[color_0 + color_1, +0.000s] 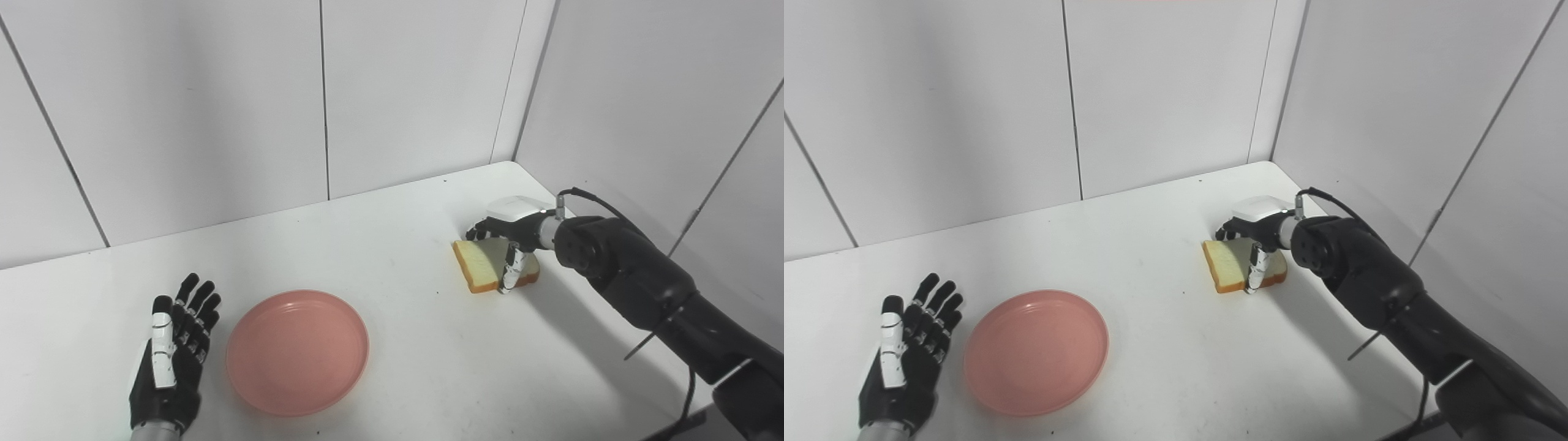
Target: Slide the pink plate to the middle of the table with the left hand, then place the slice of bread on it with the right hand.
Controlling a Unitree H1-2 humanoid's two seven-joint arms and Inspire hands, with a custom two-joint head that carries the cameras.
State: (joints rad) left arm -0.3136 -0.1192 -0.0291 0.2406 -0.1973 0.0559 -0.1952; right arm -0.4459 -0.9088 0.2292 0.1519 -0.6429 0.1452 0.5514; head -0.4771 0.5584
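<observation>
1. At table's right rear, right hand grasps bread slice, thumb on near crust.
2. Left hand released, beside pink plate.
3. Risk: thin pinch, slice may slip when lifted.

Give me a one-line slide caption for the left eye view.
Right hand closes around the bread slice on the table while the open left hand rests beside the pink plate.
</observation>
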